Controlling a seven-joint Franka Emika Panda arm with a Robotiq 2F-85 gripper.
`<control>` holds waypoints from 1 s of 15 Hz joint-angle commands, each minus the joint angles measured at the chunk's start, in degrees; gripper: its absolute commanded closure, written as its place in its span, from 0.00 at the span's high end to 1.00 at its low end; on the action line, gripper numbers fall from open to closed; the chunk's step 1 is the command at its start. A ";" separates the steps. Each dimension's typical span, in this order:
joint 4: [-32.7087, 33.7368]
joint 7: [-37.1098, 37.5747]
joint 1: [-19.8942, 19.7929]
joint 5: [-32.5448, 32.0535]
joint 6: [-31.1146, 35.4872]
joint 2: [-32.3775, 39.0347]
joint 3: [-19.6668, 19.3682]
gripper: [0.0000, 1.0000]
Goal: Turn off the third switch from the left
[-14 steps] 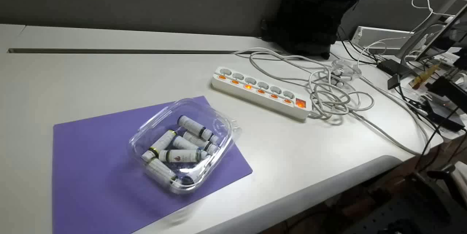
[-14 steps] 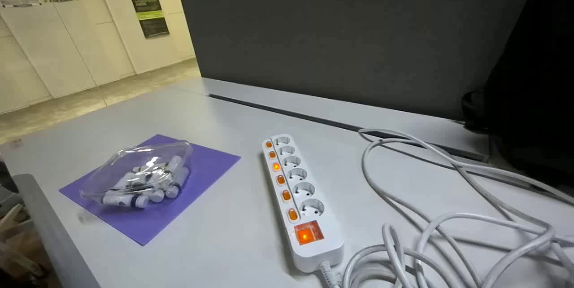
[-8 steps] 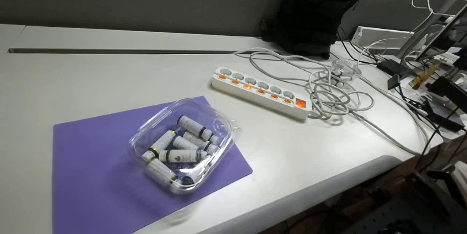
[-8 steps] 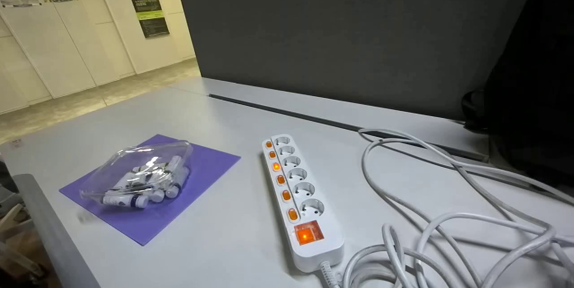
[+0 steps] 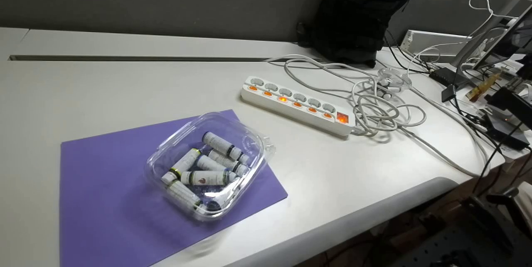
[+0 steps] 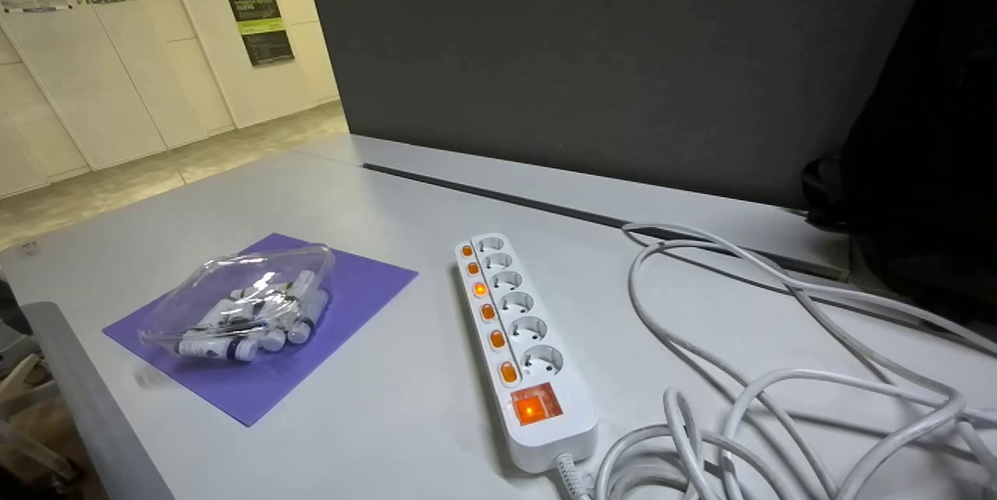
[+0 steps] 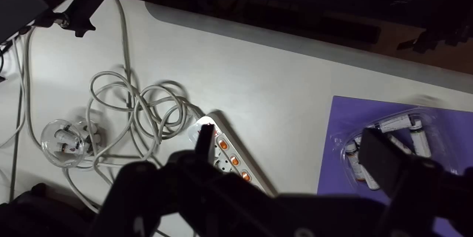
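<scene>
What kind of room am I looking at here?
Probably a shared office or lab workspace: a dark grey partition runs along the white desk, and printed posters hang in the background.

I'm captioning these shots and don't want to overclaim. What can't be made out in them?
Third switch from the cordless end of the power strip: wrist view, wholly or nearly hidden by the dark jaws.
Bottle labels: print too small to read in any view.
Black bag: in an exterior view, cut off by the right edge.
Purple sheet: in an exterior view, cut off by the bottom edge.
Posters: in an exterior view, text too small.
</scene>
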 commanded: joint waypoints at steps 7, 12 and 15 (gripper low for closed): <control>-0.71 6.58 -1.09 -2.04 12.86 9.96 -2.05 1.00; -2.72 11.14 -2.42 0.27 32.84 17.73 -3.87 1.00; -2.96 16.33 -3.17 2.74 42.28 22.13 -4.38 1.00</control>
